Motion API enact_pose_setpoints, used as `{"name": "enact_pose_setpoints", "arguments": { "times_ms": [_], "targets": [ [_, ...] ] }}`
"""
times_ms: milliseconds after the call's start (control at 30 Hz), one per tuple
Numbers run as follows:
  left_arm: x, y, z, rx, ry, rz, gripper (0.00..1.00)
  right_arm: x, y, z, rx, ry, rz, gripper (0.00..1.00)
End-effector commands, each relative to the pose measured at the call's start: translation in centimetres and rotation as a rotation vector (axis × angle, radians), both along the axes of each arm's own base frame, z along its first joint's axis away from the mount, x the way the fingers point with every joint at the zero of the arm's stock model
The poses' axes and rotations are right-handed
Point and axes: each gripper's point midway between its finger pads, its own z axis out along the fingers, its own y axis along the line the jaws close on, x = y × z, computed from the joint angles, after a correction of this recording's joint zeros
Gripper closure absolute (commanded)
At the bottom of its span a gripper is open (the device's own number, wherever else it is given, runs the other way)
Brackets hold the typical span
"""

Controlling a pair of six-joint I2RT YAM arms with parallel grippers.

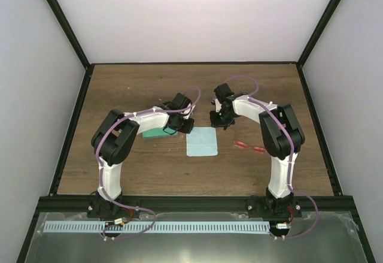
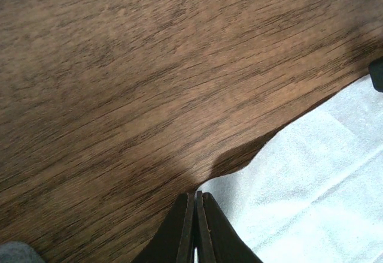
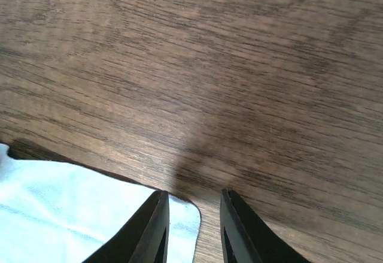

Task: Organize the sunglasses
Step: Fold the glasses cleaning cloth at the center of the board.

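The sunglasses (image 1: 250, 147) lie flat on the table (image 1: 137, 89), at about 3 o'clock from the light blue cloth (image 1: 201, 142) and apart from it. They sit just in front of the right arm's elbow, and no gripper touches them.

The left gripper (image 1: 177, 129) is down at the cloth's 10 o'clock corner. In the left wrist view its gripper (image 2: 195, 215) has both fingers pressed together with no gap, their tips right at the edge of the cloth (image 2: 323, 203). That edge casts a shadow on the wood, so it may be slightly raised; whether a fold is caught between the fingers cannot be told.

The right gripper (image 1: 214, 122) hangs at the cloth's 1 o'clock corner. In the right wrist view its gripper (image 3: 194, 200) has the fingers apart and a rounded corner of the cloth (image 3: 66, 209) reaches in between them, past the finger at 9 o'clock, with bare wood only beyond it.

The case (image 1: 152, 133), its green inside showing, sits at 9 o'clock from the cloth, partly hidden under the left forearm.
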Motion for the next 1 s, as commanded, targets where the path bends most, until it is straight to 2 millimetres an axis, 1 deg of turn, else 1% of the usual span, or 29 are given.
{"name": "enact_pose_setpoints", "arguments": {
  "times_ms": [0, 200, 300, 567, 767, 867, 967],
  "targets": [
    [-1.9, 1.1, -1.9, 0.040, 0.078, 0.000, 0.96, -0.3, 0.4, -0.6, -0.003, 0.021, 0.024, 0.74],
    [-2.1, 1.2, -2.2, 0.041, 0.082, -0.006, 0.96, -1.5, 0.7, -0.9, -0.033, 0.027, 0.037, 0.75],
    [-2.2, 1.1, -2.3, 0.033, 0.088, -0.003, 0.96, -1.9, 0.9, -1.3, -0.044, 0.037, 0.045, 0.76],
    [-2.4, 1.4, -2.4, 0.041, 0.087, 0.000, 0.96, -2.2, 0.8, -1.5, -0.065, 0.036, 0.047, 0.79],
    [-2.7, 1.6, -2.5, 0.041, 0.091, 0.003, 0.96, -2.4, 0.6, -1.8, -0.080, 0.040, 0.041, 0.90],
    [-2.7, 1.5, -2.4, 0.038, 0.089, 0.002, 0.96, -2.3, 0.6, -1.7, -0.079, 0.037, 0.041, 0.98],
    [-2.6, 1.4, -2.3, 0.031, 0.089, 0.001, 0.96, -2.3, 0.7, -1.4, -0.075, 0.032, 0.043, 0.99]
  ]
}}
